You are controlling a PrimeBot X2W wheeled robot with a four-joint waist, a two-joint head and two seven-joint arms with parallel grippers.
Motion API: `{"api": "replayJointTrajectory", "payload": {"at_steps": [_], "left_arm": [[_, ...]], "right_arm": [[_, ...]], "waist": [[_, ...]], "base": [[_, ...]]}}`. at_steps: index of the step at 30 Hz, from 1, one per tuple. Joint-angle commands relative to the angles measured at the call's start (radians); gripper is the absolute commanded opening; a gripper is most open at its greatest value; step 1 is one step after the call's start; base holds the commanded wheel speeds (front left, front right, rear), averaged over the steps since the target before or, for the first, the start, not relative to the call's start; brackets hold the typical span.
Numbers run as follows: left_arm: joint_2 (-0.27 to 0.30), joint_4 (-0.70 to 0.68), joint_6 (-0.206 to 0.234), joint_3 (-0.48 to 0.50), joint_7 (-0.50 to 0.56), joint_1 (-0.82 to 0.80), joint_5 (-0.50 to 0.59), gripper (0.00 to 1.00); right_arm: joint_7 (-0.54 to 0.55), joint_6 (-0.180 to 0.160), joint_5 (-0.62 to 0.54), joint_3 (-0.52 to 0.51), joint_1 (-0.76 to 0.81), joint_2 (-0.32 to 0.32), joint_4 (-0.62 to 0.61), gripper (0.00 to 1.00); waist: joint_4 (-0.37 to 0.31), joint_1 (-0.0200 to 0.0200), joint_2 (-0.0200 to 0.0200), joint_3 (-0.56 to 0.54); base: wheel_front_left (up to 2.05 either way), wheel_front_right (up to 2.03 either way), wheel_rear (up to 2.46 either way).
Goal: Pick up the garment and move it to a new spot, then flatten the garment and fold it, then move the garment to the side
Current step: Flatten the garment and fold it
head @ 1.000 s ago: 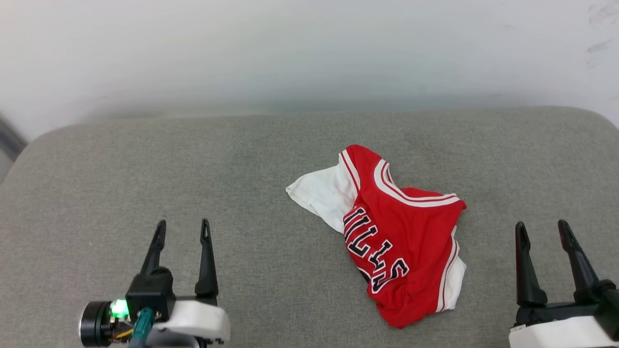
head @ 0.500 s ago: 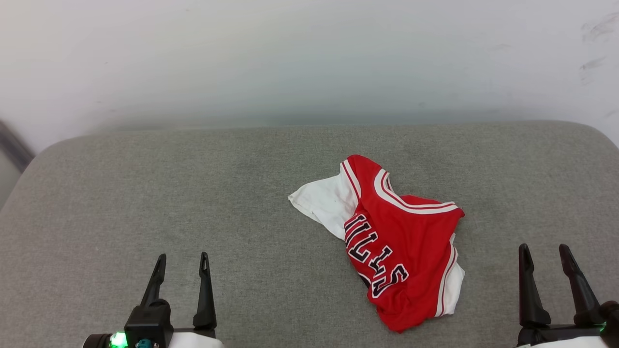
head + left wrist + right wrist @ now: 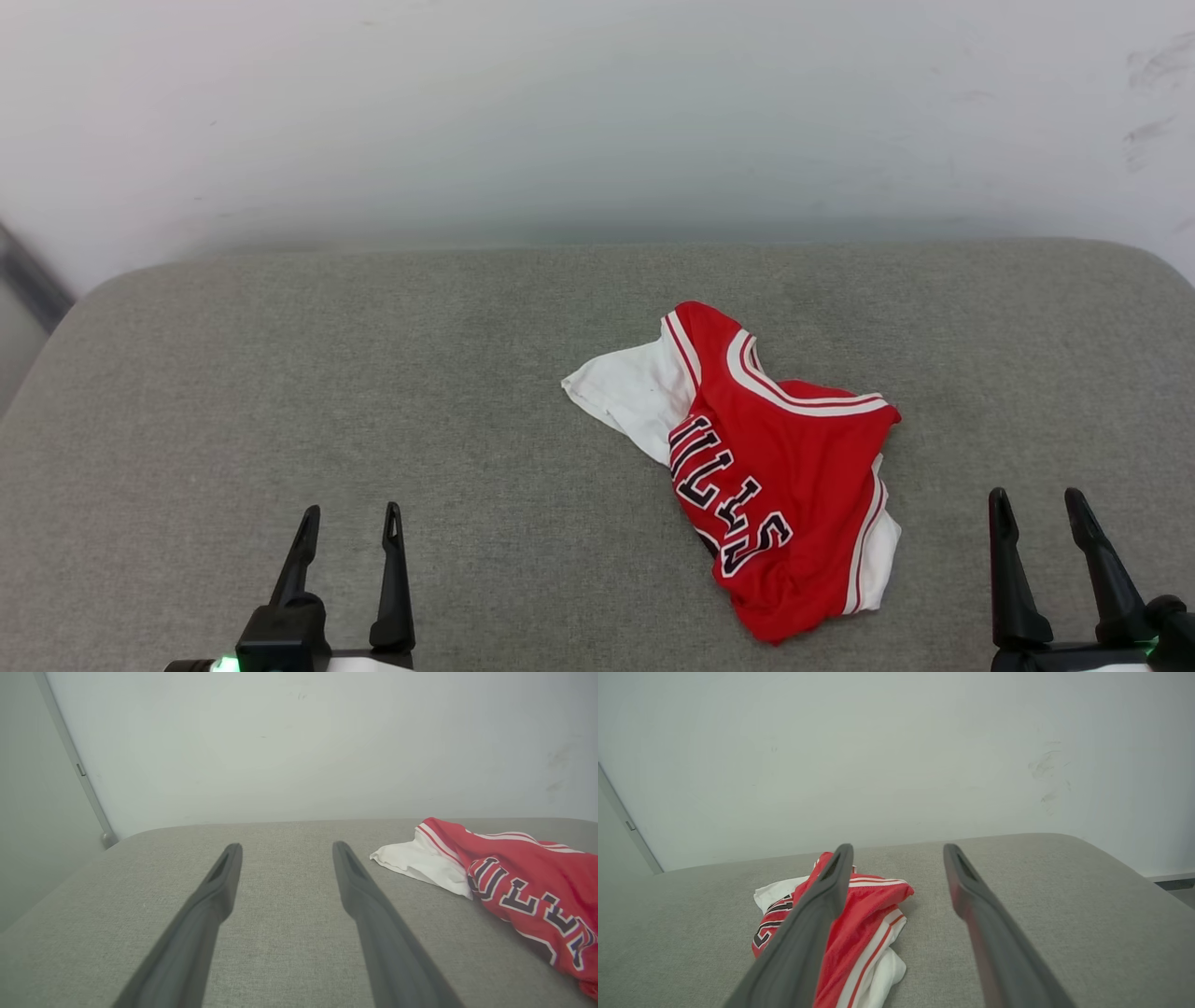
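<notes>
The garment (image 3: pixel 775 467), a red jersey with white sleeves, striped trim and black lettering, lies crumpled on the grey cushion right of centre. It also lies at the right in the left wrist view (image 3: pixel 523 891) and behind the left finger in the right wrist view (image 3: pixel 864 924). My left gripper (image 3: pixel 350 513) stands open at the lower left, well apart from the garment, nothing between its fingers (image 3: pixel 285 847). At the lower right, my right gripper (image 3: pixel 1036 499) is open and empty (image 3: pixel 899 848), just right of the garment's near corner.
The grey fabric cushion (image 3: pixel 280 392) spans the whole width, with rounded far corners. A pale wall (image 3: pixel 560 112) rises right behind its far edge. A grey vertical strip (image 3: pixel 79 770) runs down the wall at the far left.
The whole head picture has shifted, so the camera moved. Both grippers now sit lower in the picture, with less of the wrists showing. The garment lies as before.
</notes>
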Motion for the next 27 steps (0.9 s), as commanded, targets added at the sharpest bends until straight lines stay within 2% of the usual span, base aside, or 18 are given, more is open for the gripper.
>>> {"api": "replayJointTrajectory", "payload": {"at_steps": [1,12,16,21,27], "left_arm": [[0.000,0.001,-0.003,0.004,-0.003,0.006,0.008,1.00],[-0.022,0.015,-0.036,0.035,-0.003,-0.007,0.027,1.00],[-0.024,0.039,-0.066,0.038,-0.003,-0.057,0.023,1.00],[0.005,0.101,-0.117,0.040,-0.003,-0.183,0.035,1.00],[0.055,0.229,-0.180,0.025,-0.002,-0.415,0.038,1.00]], "right_arm": [[-0.002,0.000,-0.007,0.002,0.005,0.002,0.001,1.00],[-0.002,0.000,-0.014,0.005,-0.004,0.002,-0.002,1.00],[-0.002,0.000,-0.019,0.008,-0.018,0.002,-0.005,1.00],[-0.002,0.000,-0.030,0.014,-0.041,0.002,-0.013,1.00],[-0.002,0.000,-0.050,0.020,-0.076,0.001,-0.031,1.00]], "waist": [[0.001,0.0001,-0.0001,0.000],[0.002,0.0001,-0.0001,0.003],[-0.003,0.0001,-0.0001,0.012],[-0.017,0.0001,-0.0001,0.034],[-0.043,0.0001,-0.0001,0.101]], "base": [[0.00,0.00,0.00],[0.00,0.00,0.00],[0.00,0.00,0.00],[0.00,0.00,0.00],[0.00,0.00,0.00]]}}
